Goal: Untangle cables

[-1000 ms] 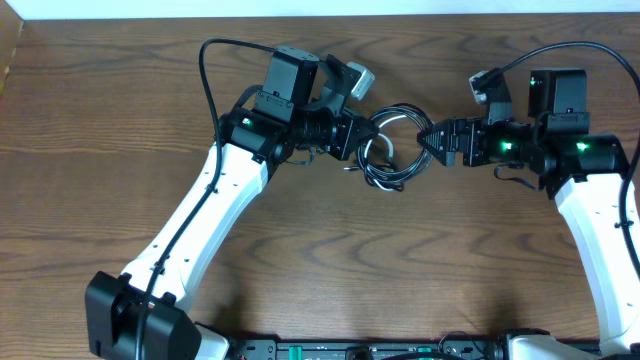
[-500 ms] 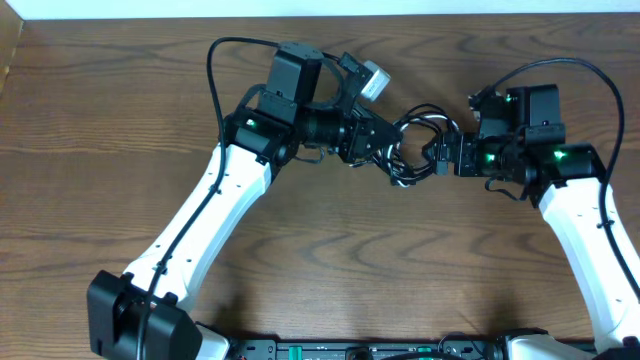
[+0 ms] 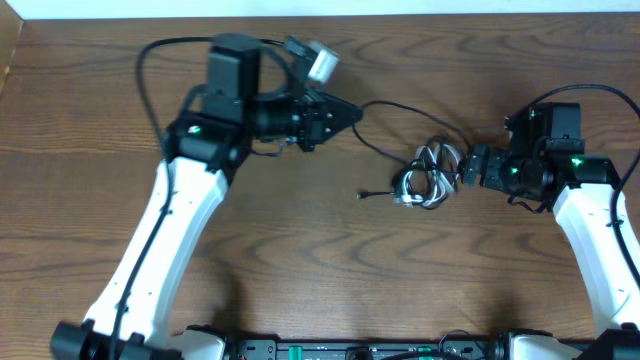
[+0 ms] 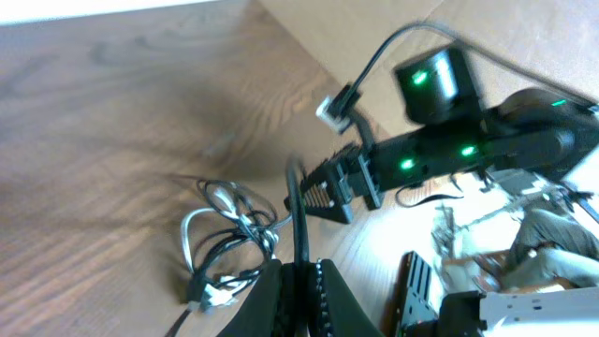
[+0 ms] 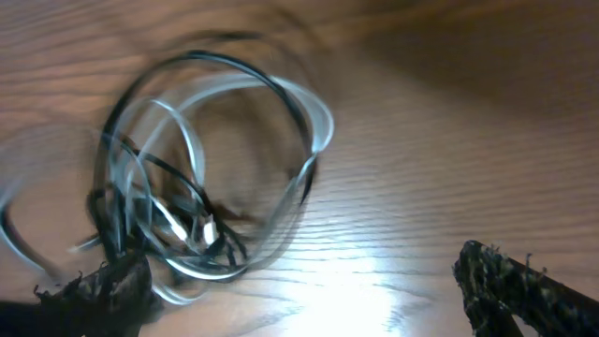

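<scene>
Left claw (image 3: 350, 112) is clenched on a thin black cable strand (image 3: 392, 106), which the left wrist view shows pinched between its closed fingers. Half a second ago this claw sat right against the small knot of black and pale grey cables (image 3: 428, 175). Now the left arm has swung back toward its own side, well apart from the knot, and the strand runs in two lines from claw to knot. The knot has slid toward the right claw (image 3: 463, 168), which is released, its fingers spread wide. The loops lie on the brown wooden bench (image 3: 300, 270) just ahead of those fingers.

Judging from this, one strand is coming free, most loops remain tangled, and nothing anchors the knot.

Counted: two arms, two claws, one knot, one strand drawn out, and one loose plug end (image 3: 362, 195) lying near the knot's left side. How many cables the knot contains cannot be told.
</scene>
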Controlling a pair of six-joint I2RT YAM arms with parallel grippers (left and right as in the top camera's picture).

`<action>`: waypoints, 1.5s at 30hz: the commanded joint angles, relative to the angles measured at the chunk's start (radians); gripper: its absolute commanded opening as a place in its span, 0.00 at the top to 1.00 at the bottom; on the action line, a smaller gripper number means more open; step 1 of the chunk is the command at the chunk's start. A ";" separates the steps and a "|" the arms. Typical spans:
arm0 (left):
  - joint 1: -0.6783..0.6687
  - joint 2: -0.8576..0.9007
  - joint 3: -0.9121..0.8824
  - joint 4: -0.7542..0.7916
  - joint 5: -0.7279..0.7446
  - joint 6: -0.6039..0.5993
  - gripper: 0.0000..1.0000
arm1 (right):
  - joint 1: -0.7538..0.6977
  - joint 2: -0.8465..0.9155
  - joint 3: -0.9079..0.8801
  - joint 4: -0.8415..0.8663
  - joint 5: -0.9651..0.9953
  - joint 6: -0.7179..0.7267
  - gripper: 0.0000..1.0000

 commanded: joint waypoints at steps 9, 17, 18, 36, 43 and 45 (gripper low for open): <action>-0.007 -0.025 0.034 -0.042 0.035 0.014 0.92 | 0.001 0.000 -0.003 0.015 -0.068 -0.002 0.01; -0.004 -0.025 0.034 -0.040 0.035 0.014 0.92 | 0.000 0.000 -0.002 0.003 -0.083 -0.055 0.01; 0.002 -0.026 0.034 -0.037 0.035 0.014 0.92 | -0.002 0.000 -0.003 -0.006 -0.011 -0.013 0.01; 0.388 -0.167 0.034 -0.040 0.039 0.002 0.92 | -0.193 0.000 -0.002 -0.081 0.179 0.038 0.01; 0.469 -0.203 0.034 -0.060 0.098 -0.013 0.92 | -0.213 0.000 -0.002 -0.079 0.118 0.036 0.01; 0.468 -0.201 0.034 -0.077 0.098 -0.013 0.92 | -0.204 0.000 -0.002 -0.077 0.085 0.014 0.01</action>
